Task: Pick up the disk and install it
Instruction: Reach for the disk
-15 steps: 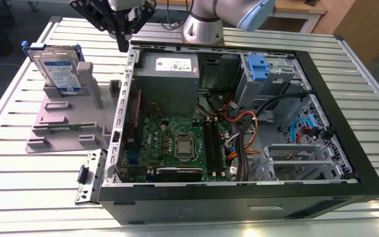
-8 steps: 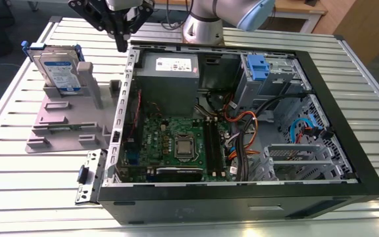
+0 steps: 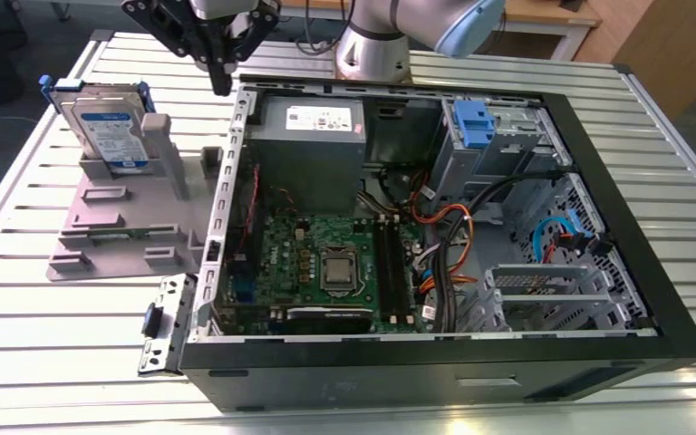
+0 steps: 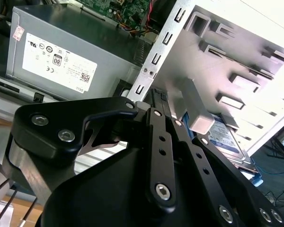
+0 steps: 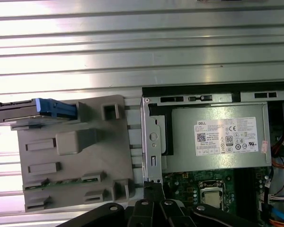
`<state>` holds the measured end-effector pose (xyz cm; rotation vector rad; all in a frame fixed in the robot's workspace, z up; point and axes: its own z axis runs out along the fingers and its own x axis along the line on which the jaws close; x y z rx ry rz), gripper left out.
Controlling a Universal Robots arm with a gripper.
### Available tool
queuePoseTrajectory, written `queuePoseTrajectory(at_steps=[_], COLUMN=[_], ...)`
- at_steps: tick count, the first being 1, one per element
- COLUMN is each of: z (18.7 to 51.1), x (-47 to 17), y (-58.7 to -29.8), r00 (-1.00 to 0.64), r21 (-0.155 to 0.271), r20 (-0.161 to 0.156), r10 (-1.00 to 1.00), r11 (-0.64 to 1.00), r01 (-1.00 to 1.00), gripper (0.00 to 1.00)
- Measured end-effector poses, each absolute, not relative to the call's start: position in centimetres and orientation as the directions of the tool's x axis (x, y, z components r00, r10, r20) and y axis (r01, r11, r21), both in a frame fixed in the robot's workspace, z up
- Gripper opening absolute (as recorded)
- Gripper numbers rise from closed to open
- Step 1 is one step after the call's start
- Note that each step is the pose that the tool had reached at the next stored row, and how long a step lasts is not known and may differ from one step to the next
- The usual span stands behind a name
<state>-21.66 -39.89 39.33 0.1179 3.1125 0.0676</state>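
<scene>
The flat silver-metal hard disk in its blue plastic bracket [image 3: 109,131] stands on edge in the grey plastic stand with upright posts [image 3: 119,227] at the exterior view's left, on the slatted metal worktop [image 3: 33,362]; it has not been lifted. The black gripper [image 3: 221,83] hangs above the gap between that stand and the rear wall of the open black computer case [image 3: 445,372], near the disk but not touching it; its jaws look closed together and hold nothing.

The step in hand appears to be the approach for the pickup. To do it well, the jaws would have to be spread wider than the disk is thick before they come down. The gripper should be centred over the disk's top edge, which the first wrist view shows as a thin line ending in the blue bracket [image 5: 54,108], and turned so the pads meet the two broad faces squarely. The case wall and the grey power supply with its white label [image 3: 312,122] lie close by, so travel toward the stand should stay high; the posts likely call for a straight, untilted lift.
</scene>
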Motion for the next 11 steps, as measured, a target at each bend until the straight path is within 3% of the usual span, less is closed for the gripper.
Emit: queuePoseTrajectory(at_steps=[11], z=[39.33], x=[-22.00], y=[-39.89], r00=[-0.997], r21=[0.044], r20=[-0.024], r10=[0.076], r11=[0.996], r01=[0.075], gripper=[0.10])
